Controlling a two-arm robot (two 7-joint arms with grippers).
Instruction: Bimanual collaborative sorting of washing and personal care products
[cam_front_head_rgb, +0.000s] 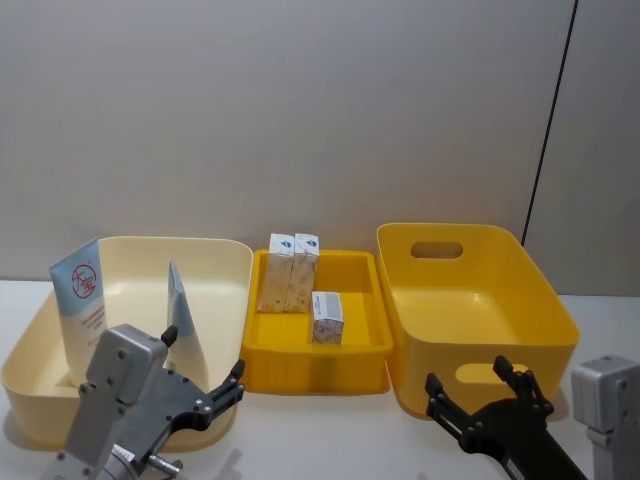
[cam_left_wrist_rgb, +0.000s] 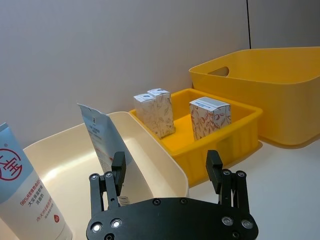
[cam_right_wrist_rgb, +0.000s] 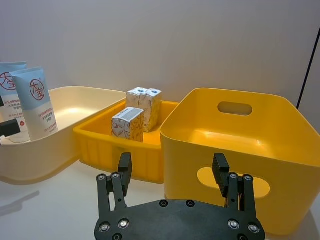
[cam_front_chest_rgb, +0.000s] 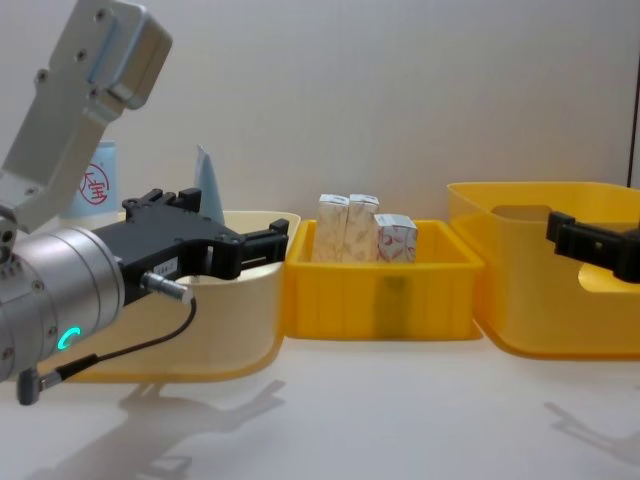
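Note:
Three speckled cream-white cartons stand in the small yellow tray (cam_front_head_rgb: 315, 368): two upright side by side at the back (cam_front_head_rgb: 291, 272) and one shorter carton (cam_front_head_rgb: 327, 317) in front. Two pale-blue tubes with red print lean in the cream tub (cam_front_head_rgb: 215, 246), one at its left (cam_front_head_rgb: 80, 296) and one near its right wall (cam_front_head_rgb: 183, 322). My left gripper (cam_front_head_rgb: 205, 368) hovers open and empty over the cream tub's near right corner. My right gripper (cam_front_head_rgb: 466, 376) hovers open and empty in front of the large yellow tub (cam_front_head_rgb: 470, 300). The left wrist view shows the left gripper (cam_left_wrist_rgb: 166, 161) facing the tube (cam_left_wrist_rgb: 100, 134) and cartons (cam_left_wrist_rgb: 207, 118).
The large yellow tub (cam_right_wrist_rgb: 235, 134) with handle cut-outs holds nothing. The three containers stand side by side, touching or nearly so, against a plain wall. Bare white table (cam_front_chest_rgb: 400, 410) lies in front of them.

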